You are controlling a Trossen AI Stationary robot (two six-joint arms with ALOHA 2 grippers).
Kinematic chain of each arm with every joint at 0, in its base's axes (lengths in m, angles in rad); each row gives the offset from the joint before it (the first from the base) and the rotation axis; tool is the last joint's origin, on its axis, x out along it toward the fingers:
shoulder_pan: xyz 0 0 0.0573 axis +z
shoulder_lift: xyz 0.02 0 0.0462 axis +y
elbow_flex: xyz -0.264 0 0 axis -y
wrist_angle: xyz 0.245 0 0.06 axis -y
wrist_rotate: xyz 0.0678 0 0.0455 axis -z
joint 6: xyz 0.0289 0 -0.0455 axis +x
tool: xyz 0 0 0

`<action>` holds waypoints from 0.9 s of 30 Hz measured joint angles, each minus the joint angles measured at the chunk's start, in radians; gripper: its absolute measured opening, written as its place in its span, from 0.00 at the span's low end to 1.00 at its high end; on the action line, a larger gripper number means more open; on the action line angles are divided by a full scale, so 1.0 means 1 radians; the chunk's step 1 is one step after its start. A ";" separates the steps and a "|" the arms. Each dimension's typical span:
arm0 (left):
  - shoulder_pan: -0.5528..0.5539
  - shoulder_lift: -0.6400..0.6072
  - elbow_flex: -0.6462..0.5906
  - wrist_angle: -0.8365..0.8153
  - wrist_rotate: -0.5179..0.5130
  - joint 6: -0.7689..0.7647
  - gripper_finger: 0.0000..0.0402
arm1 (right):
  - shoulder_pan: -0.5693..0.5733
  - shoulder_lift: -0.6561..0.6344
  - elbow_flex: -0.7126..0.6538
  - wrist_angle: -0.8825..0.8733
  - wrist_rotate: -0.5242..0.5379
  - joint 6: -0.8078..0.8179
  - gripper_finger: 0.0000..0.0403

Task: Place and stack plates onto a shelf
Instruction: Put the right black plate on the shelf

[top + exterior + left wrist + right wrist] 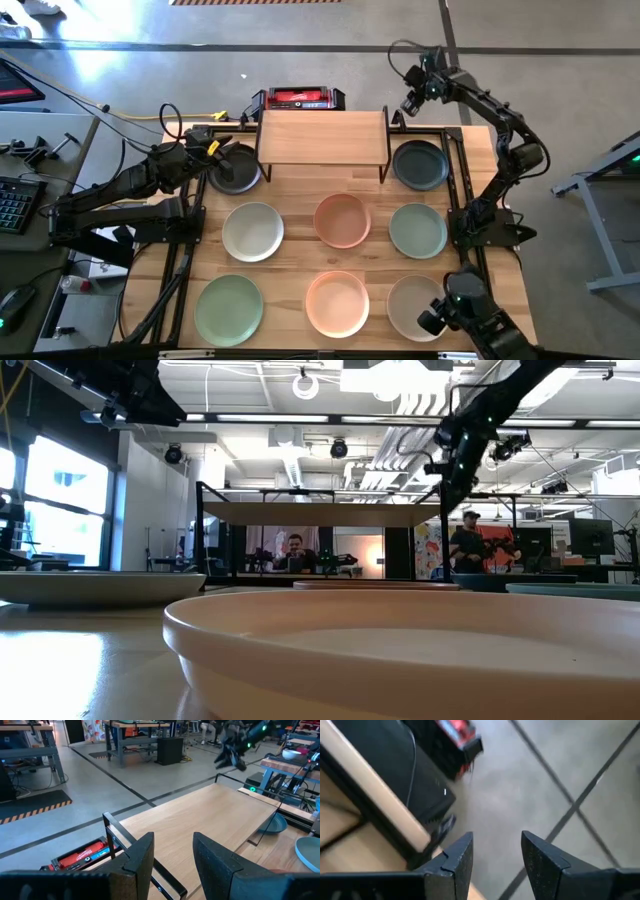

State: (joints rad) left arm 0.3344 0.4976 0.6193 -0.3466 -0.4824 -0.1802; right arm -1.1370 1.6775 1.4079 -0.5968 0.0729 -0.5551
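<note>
Since the shelf (322, 135) top is bare, no plate is stacked yet; by my reading the task is barely begun. All eight plates lie on the surface (290, 265). Left claw (212, 152), fingers apart and empty, hovers by the black plate (234, 168) beside the shelf. Right claw (411, 102), also apart and empty, hangs past the shelf's far right corner.

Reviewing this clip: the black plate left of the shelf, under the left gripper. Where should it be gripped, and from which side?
Probably at the rim. The black plate lies flat on the table, shallow with a raised edge, so only the rim offers a pinch. The shelf borders its right side, so the left gripper, fingers open, should come down over the plate's left edge, one finger inside the rim, one outside.
</note>
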 joint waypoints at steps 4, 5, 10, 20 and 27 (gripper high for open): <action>0.000 0.000 0.000 0.000 0.000 0.000 0.31 | 0.005 0.000 0.118 -0.052 -0.015 -0.004 0.36; 0.000 0.000 0.000 0.000 0.000 0.000 0.31 | 0.001 0.001 0.145 -0.067 -0.018 -0.010 0.36; 0.000 0.000 0.000 0.000 0.000 0.000 0.31 | -0.055 0.065 0.288 -0.205 -0.011 -0.022 0.36; 0.000 0.000 0.000 0.000 -0.003 0.000 0.31 | -0.025 0.268 0.544 -0.660 -0.037 -0.090 0.36; 0.000 0.000 0.000 0.000 -0.004 0.000 0.31 | -0.023 0.354 0.559 -0.835 -0.056 -0.195 0.36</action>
State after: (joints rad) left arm 0.3344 0.4975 0.6193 -0.3466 -0.4862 -0.1802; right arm -1.1596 2.0314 1.9671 -1.4314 0.0168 -0.7499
